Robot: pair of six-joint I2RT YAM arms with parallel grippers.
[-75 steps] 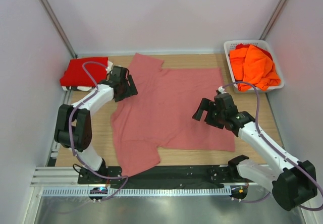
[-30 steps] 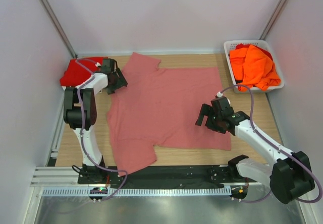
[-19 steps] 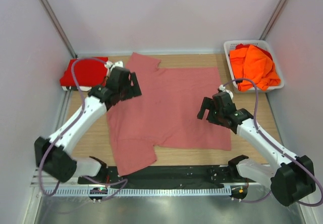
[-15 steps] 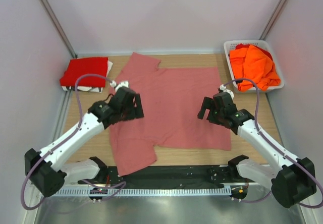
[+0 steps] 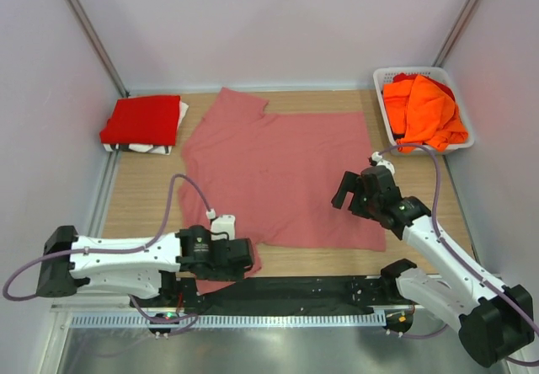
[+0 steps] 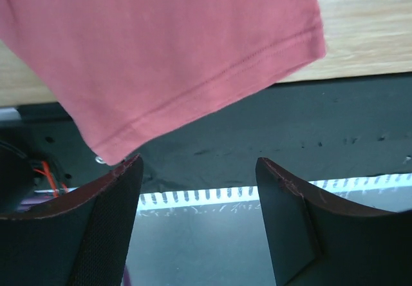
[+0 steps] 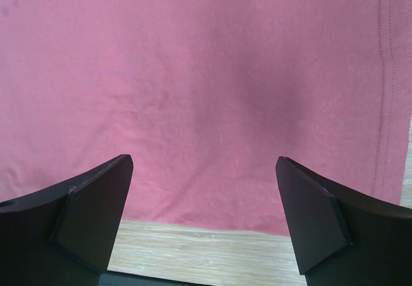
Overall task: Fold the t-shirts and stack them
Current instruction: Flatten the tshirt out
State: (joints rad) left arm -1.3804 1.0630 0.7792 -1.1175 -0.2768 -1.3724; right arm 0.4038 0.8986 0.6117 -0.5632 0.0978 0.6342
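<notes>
The left tool (image 5: 245,258) hides much of one sleeve of the pink t-shirt (image 5: 278,172).

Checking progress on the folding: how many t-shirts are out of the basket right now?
2: the pink t-shirt spread flat mid-table, and the red t-shirt folded at the far left. White cloth under it may be another.

The pink t-shirt (image 5: 278,172) under the right gripper (image 5: 347,194) is plain dusty rose. Beyond the left gripper (image 5: 246,256), the red t-shirt (image 5: 141,121) is bright. Beyond the right, orange t-shirts (image 5: 425,109) fill a white lattice basket (image 5: 383,76).
</notes>
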